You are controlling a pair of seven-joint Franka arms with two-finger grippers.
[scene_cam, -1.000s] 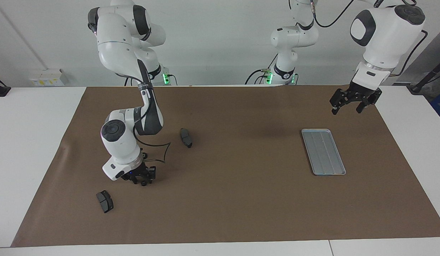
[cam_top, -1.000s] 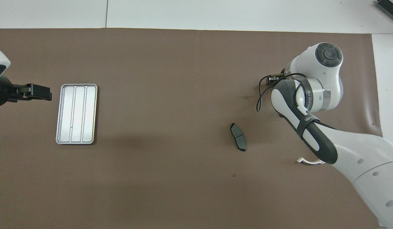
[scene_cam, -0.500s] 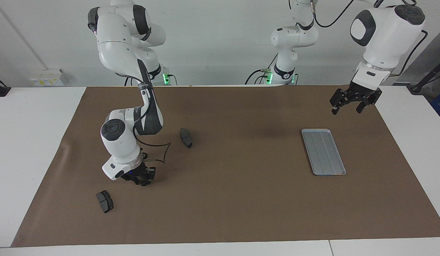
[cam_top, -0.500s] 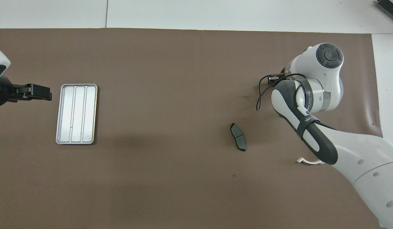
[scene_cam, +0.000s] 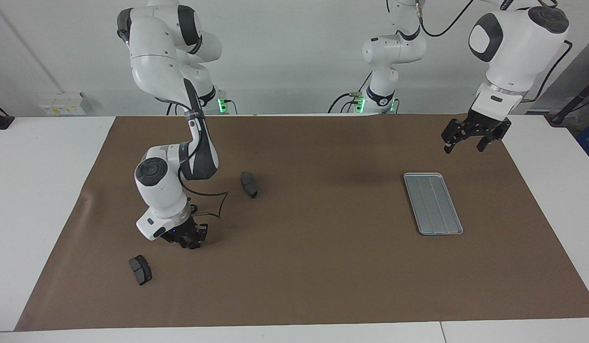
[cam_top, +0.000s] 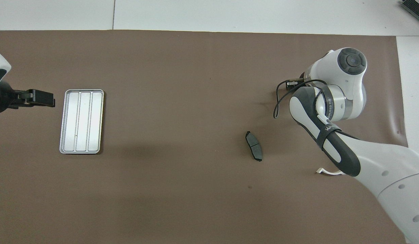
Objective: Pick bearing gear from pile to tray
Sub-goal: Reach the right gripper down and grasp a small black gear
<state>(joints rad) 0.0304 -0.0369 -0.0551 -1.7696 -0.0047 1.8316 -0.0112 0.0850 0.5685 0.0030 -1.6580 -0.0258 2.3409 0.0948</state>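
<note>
The silver ridged tray [scene_cam: 433,204] lies toward the left arm's end of the table and also shows in the overhead view [cam_top: 82,121]. It holds nothing. My right gripper [scene_cam: 191,242] hangs low over the pile's area, close to the mat; I cannot tell whether there is a piece gripped at its tips. From overhead this gripper is hidden under its own wrist [cam_top: 338,88]. My left gripper [scene_cam: 469,139] waits open and empty in the air beside the tray, and also shows from overhead [cam_top: 35,98].
Two dark grey brake pads lie on the brown mat: one [scene_cam: 249,184] [cam_top: 254,150] nearer to the robots than the right gripper, one [scene_cam: 140,269] farther. A white curved bracket [cam_top: 328,172] peeks out beside the right arm. A black cable [scene_cam: 213,202] loops off the right wrist.
The right arm's wrist has barely moved. The left arm, the tray and the brake pads have not moved.
</note>
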